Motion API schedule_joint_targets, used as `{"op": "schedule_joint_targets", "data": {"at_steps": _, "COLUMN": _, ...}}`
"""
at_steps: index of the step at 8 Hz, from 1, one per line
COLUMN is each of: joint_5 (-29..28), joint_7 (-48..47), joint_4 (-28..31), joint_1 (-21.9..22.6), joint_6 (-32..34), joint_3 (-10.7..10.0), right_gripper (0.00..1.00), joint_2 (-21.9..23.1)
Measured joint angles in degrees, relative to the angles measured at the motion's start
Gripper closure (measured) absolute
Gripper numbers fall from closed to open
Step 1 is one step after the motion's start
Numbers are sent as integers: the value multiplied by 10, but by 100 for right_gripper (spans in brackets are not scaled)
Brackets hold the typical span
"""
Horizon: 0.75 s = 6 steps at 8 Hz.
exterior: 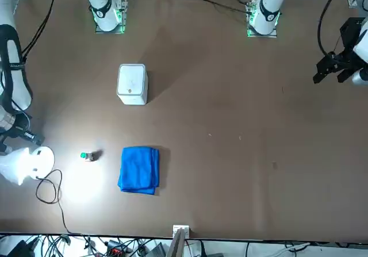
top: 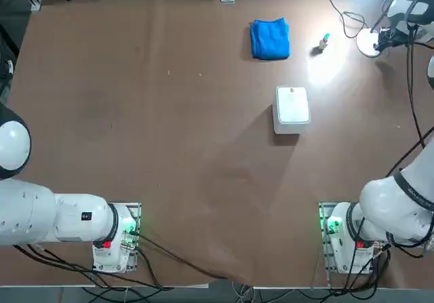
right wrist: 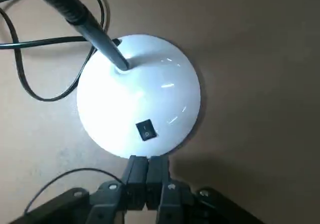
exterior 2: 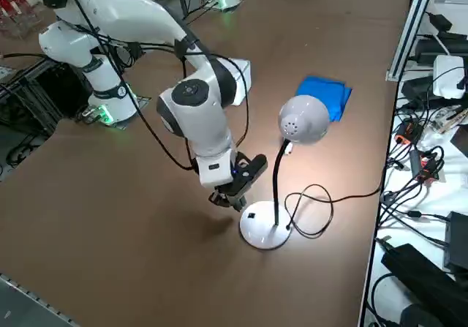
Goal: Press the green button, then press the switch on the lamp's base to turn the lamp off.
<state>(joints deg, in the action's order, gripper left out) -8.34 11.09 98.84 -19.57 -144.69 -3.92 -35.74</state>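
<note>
The lamp (exterior 2: pixel 303 120) is lit and throws a bright patch on the table. Its flat white base (right wrist: pixel 140 98) fills the right wrist view, with the small dark switch (right wrist: pixel 146 131) near the rim. My right gripper (right wrist: pixel 147 163) is shut with nothing held, its tips just above the base's edge, a short way from the switch. From the side, the right gripper (exterior 2: pixel 225 200) hangs beside the base (exterior 2: pixel 265 230) and the switch (exterior 2: pixel 251 213). The green button (top: pixel 324 42) stands between the blue cloth and the base (top: pixel 369 43), apart from the gripper (top: pixel 384 38).
A blue folded cloth (top: pixel 270 38) lies left of the button. A white rounded box (top: pixel 292 106) stands nearer the arms. The lamp's black cord (exterior 2: pixel 314 210) loops on the table by the base. Cables and gear crowd the table's far edge (exterior 2: pixel 428 159).
</note>
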Motion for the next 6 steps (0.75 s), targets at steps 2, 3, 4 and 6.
{"op": "schedule_joint_targets", "data": {"at_steps": 2, "joint_5": 0, "joint_7": -1, "joint_4": 0, "joint_1": 2, "joint_6": -27, "joint_3": 6, "right_gripper": 98, "joint_2": -13}}
{"op": "schedule_joint_targets", "data": {"at_steps": 3, "joint_5": 0, "joint_7": -2, "joint_4": 0, "joint_1": 3, "joint_6": -32, "joint_3": 10, "right_gripper": 98, "joint_2": -16}}
{"op": "schedule_joint_targets", "data": {"at_steps": 4, "joint_5": 0, "joint_7": -2, "joint_4": 0, "joint_1": 4, "joint_6": -34, "joint_3": 11, "right_gripper": 98, "joint_2": -16}}
{"op": "schedule_joint_targets", "data": {"at_steps": 6, "joint_5": 0, "joint_7": -2, "joint_4": 0, "joint_1": 4, "joint_6": -38, "joint_3": 11, "right_gripper": 98, "joint_2": -16}}
